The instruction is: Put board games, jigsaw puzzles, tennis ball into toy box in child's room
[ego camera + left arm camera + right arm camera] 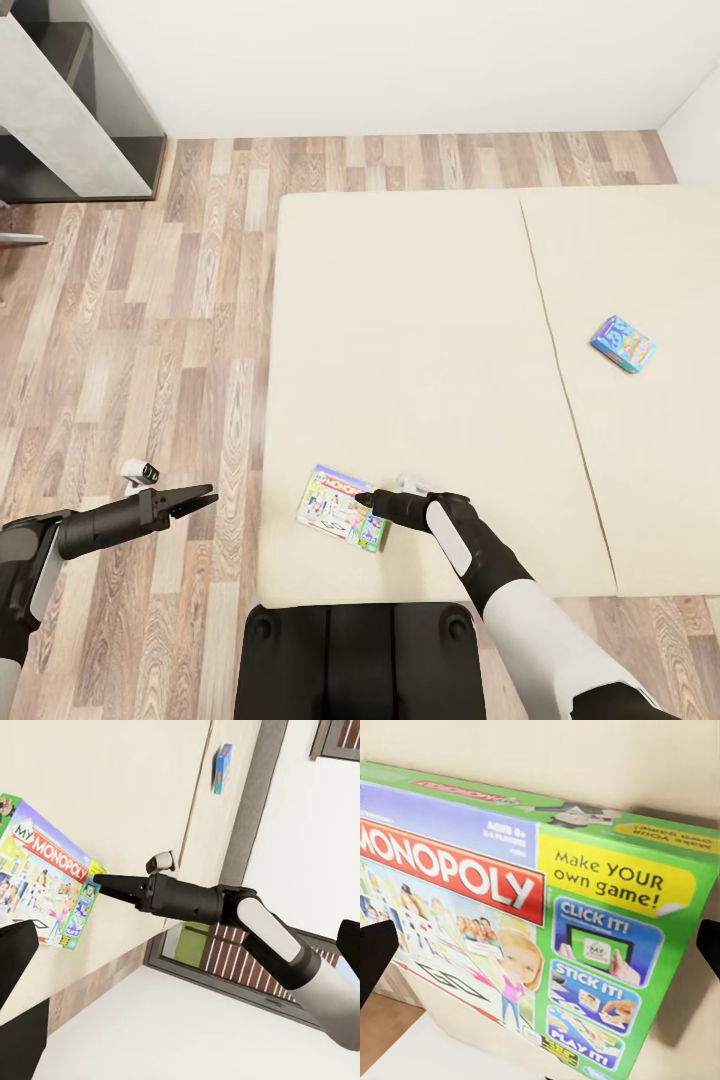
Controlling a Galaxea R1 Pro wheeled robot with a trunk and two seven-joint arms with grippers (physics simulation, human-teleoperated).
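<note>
— Where is the game?

— The Monopoly box [342,508] lies flat, face up, on the bed [420,330], close to the near edge and a little left of the middle. That spot puts it within reach of the right arm without the trunk leaning over the mattress.

— And the right tool?

— The right tool [366,497] sits at the box's right side, tip at its edge. In the right wrist view the box [532,922] looms large between two dark fingertips [375,956] set wide apart, so the jaws stand open and hold nothing. I judge it is lined up to close across the box.

— The left one?

— The left tool [200,497] hangs over the floor [150,350], left of the bed, well apart from the box. Its fingers come to a narrow point in the head view, yet its own camera shows the tips spread; I cannot tell its opening. It carries nothing, likely parked out of the way.

— Anything else?

— A second, blue game [623,343] lies far right on the bed, well apart from the first, likely needing a separate approach. A dark shelf [80,100] stands at the far left.
</note>
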